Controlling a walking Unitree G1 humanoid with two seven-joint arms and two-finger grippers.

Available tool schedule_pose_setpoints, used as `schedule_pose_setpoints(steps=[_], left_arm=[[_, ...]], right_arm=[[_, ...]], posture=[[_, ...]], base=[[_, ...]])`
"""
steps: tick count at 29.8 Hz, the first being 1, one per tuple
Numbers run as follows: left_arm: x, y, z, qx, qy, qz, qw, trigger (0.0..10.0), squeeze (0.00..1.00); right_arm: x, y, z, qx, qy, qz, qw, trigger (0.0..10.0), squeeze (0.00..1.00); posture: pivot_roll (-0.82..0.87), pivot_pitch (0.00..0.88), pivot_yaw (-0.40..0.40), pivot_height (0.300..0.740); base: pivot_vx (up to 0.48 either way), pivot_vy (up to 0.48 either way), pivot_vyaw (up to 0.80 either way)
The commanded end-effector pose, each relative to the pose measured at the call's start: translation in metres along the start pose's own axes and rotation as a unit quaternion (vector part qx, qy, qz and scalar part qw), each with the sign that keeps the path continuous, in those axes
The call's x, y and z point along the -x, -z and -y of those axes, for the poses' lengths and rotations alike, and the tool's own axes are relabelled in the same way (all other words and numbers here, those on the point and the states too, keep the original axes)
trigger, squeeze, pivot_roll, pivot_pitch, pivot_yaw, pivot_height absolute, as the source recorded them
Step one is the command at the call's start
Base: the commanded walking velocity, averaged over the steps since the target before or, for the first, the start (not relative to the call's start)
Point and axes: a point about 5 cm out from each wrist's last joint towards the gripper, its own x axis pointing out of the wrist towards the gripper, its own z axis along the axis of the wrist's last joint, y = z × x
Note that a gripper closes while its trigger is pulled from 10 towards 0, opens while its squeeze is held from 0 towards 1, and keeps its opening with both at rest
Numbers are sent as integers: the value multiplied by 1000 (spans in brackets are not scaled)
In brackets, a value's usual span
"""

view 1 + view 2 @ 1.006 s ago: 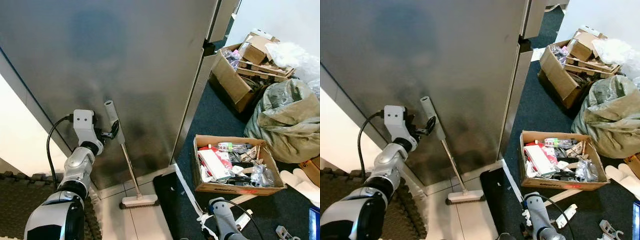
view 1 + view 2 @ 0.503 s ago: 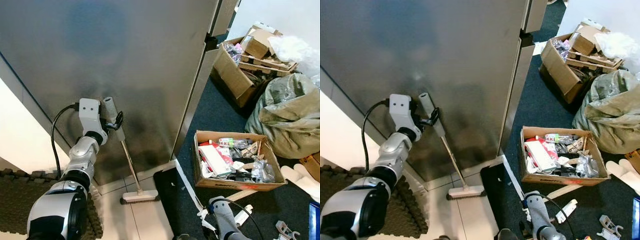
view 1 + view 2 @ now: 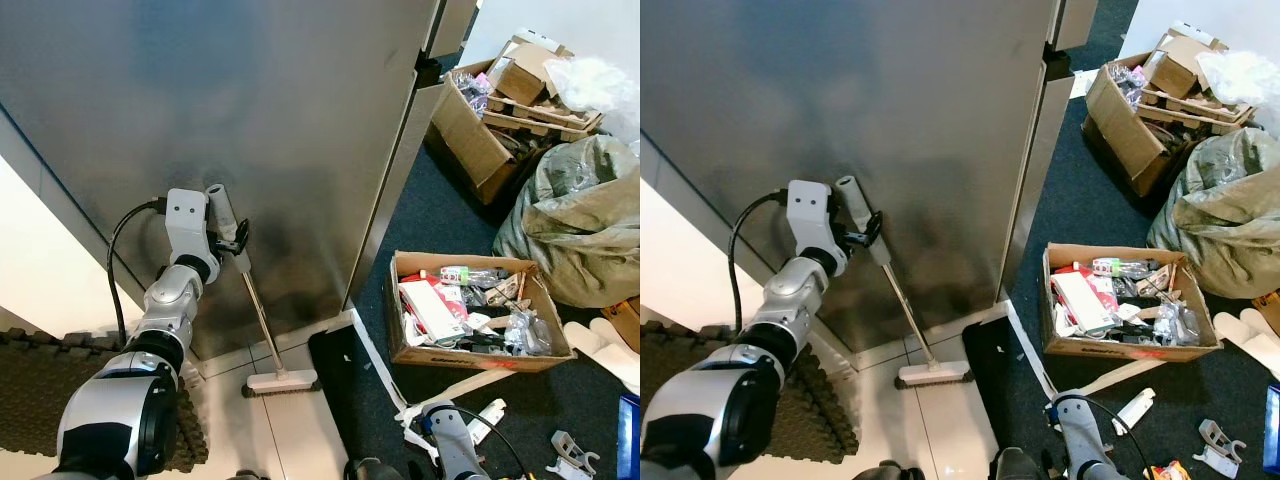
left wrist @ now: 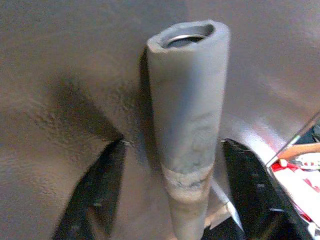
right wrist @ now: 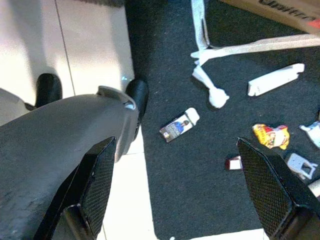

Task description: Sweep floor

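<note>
With the broom (image 3: 245,288) leaning on the grey wall at ten o'clock, its head on the tile, the left gripper (image 4: 170,165) straddles the foam handle, jaws open, and must close next; the right gripper (image 5: 175,175) hangs idle, jaws open.

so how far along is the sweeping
Barely begun. Nothing looks swept: wrappers and scraps lie scattered on the dark carpet. In hand: the left gripper is at the broom handle's grey grip, fingers open either side, not closed. The broom leans on the metal wall. Grasping and sweeping remain.
</note>
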Motion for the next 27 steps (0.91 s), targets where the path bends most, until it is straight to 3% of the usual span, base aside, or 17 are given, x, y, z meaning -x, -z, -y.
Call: schedule_pose_setpoints(steps=[1, 21, 23, 25, 27], left_arm=[[1, 6, 1, -2, -6, -18, 1000, 0, 0], [-4, -11, -17, 1, -31, -2, 1000, 0, 0], [-3, -10, -11, 41, 5, 17, 999, 0, 0], [-2, -10, -9, 53, 17, 23, 998, 0, 0], [7, 2, 2, 85, 78, 32, 993, 0, 0]], right_arm=[[3, 9, -1, -8, -2, -7, 1000, 10000, 0], [3, 5, 2, -14, 1, 13, 1000, 10000, 0], [2, 1, 4, -20, 4, 19, 1000, 10000, 0], [2, -1, 4, -22, 5, 21, 1000, 10000, 0], [0, -6, 5, -26, 5, 25, 999, 10000, 0]], posture=[[-194, 295, 2, 740], [-214, 294, 19, 740], [-198, 274, 29, 740], [-198, 274, 29, 740], [-177, 252, 33, 740]], base=[[0, 0, 0], [0, 0, 0], [0, 0, 0], [0, 0, 0], [0, 0, 0]])
